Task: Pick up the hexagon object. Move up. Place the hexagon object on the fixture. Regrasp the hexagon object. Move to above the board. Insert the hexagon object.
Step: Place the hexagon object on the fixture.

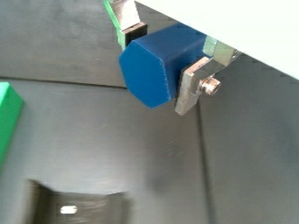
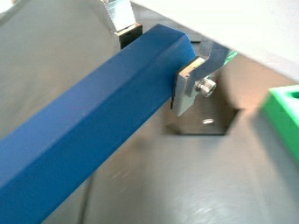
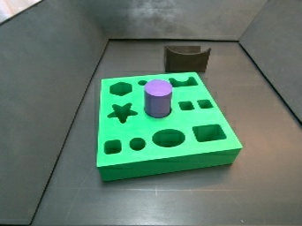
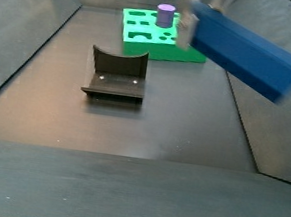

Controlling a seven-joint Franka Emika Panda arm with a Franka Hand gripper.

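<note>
My gripper [image 1: 162,63] is shut on the hexagon object [image 1: 158,66], a long blue hexagonal bar. Both wrist views show the silver fingers [image 2: 190,81] clamped on opposite sides of the bar [image 2: 93,131], near one end. In a side view the bar [image 4: 250,52] hangs tilted in the air, above and beside the fixture [image 4: 114,76]. The gripper is only a blur at that view's top edge. The dark fixture also shows below the bar [image 2: 205,122] and in a side view [image 3: 186,57]. The green board [image 3: 165,124] lies beyond it.
A purple peg [image 3: 157,97] stands upright in the board, also seen in a side view [image 4: 165,14]. Grey walls enclose the dark floor [image 4: 158,132]. The board's edge shows in both wrist views [image 1: 6,122] [image 2: 284,114].
</note>
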